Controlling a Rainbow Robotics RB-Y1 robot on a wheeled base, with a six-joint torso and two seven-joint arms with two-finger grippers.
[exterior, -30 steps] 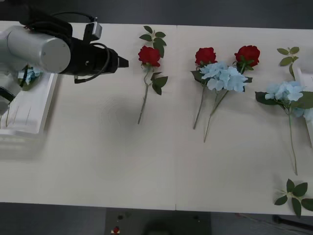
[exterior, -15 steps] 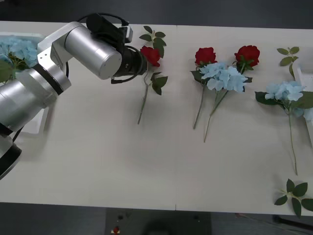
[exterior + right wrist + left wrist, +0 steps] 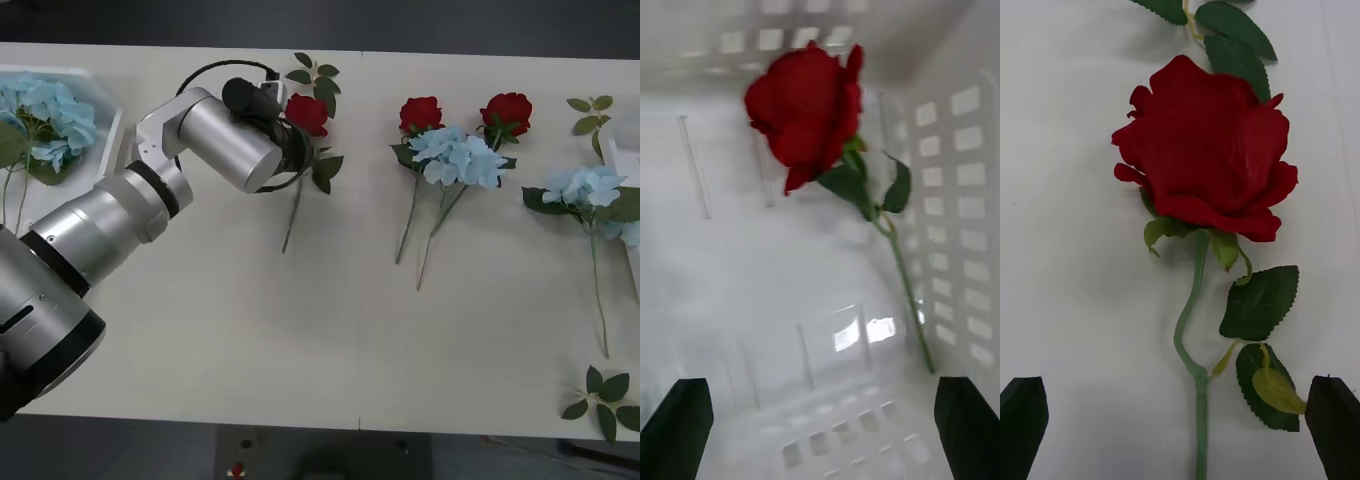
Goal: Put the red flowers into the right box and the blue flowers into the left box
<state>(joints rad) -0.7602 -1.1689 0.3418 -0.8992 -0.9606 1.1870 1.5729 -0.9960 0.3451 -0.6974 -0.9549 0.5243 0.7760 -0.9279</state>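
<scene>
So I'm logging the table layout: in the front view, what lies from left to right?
left box with blue flowers → left gripper over a red rose → two roses with a blue flower → blue flower → right box

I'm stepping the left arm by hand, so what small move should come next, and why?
Probably lower the left gripper onto the stem of the red rose and close. Its open fingers straddle the stem just below the bloom, and the rose lies flat on the table, not yet held.

Loose green leaf sprigs (image 3: pixel 313 72) (image 3: pixel 590 112) (image 3: pixel 601 397) lie well apart on the pale table (image 3: pixel 200 330).
</scene>
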